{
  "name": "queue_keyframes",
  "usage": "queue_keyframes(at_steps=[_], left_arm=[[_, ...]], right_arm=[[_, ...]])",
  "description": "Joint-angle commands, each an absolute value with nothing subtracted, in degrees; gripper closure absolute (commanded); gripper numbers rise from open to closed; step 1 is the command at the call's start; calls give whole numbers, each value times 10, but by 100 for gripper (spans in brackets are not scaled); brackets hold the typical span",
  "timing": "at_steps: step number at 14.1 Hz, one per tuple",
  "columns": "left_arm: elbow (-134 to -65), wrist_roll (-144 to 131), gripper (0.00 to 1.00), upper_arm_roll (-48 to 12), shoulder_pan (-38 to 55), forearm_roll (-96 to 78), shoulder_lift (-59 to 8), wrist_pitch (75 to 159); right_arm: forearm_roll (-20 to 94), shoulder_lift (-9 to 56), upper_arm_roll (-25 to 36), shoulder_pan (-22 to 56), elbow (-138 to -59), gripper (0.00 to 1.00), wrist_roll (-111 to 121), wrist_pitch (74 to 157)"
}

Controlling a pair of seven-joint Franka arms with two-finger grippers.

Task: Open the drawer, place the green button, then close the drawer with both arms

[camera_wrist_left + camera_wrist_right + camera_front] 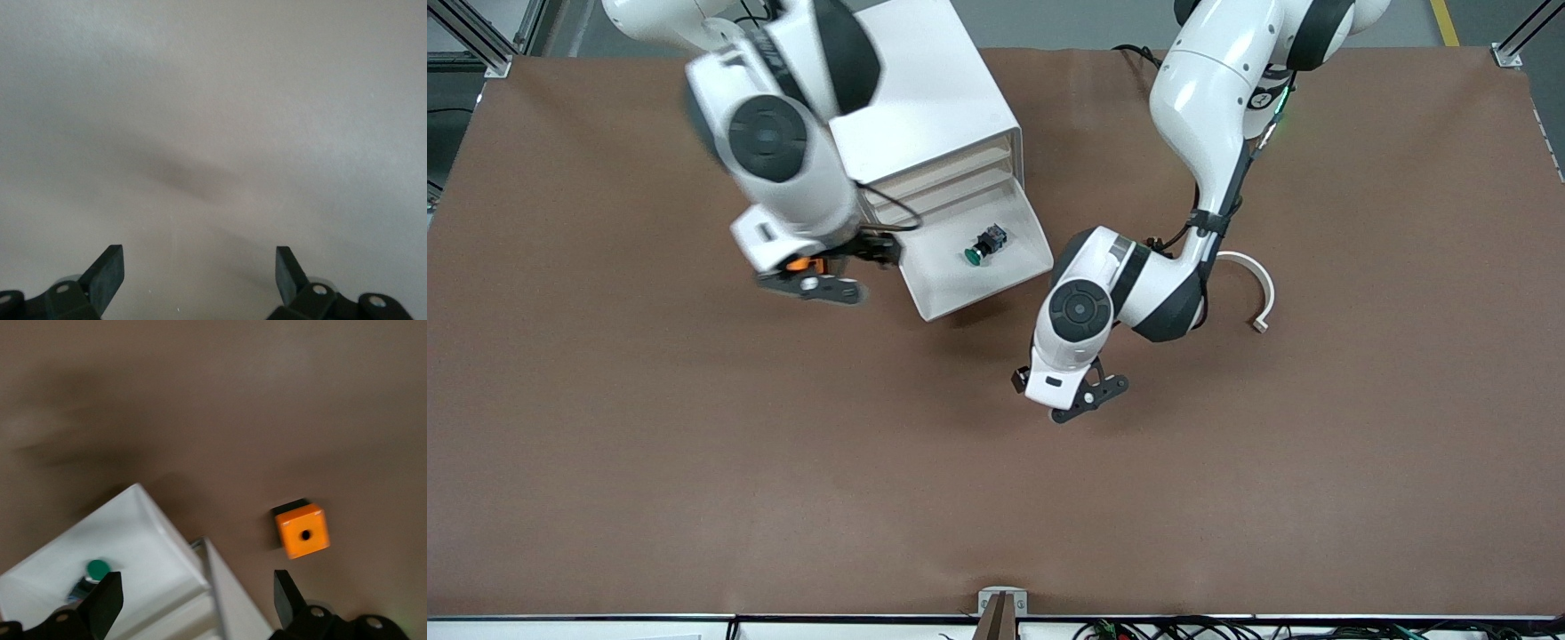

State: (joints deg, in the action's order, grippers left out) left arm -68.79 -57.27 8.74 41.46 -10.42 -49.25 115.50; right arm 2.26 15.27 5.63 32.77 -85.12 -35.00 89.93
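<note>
1. The brown table fills the front view, bare over most of its surface.
2. The two arms: the right arm leans over the cabinet's end of the table, and the left arm bends down toward the table's middle.
3. The white cabinet stands near the robots' bases, its cream drawer fronts stacked one above another.
4. The drawer (the lowest of the stack) is pulled well out, its white tray open to the camera.
5. A curved white piece lies on the table toward the left arm's end.
6. The right gripper hangs beside the open drawer's corner with its fingers spread wide, holding nothing.
7. The left gripper is over bare table, nearer the camera than the drawer, fingers wide apart and empty.
8. An orange box with a hole sits on the table beside the cabinet.
9. The button lies inside the drawer, green cap showing.
</note>
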Motion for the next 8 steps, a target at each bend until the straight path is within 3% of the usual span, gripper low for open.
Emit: queue_keyframes(at_steps=[1, 8], left_arm=[[-704, -577, 0, 86, 422, -91, -476, 1157], [-751, -573, 0, 34, 426, -92, -454, 1201]], right_arm=[[3, 111, 46, 254, -860, 0, -237, 870], [-11, 69, 47, 105, -859, 0, -59, 837]])
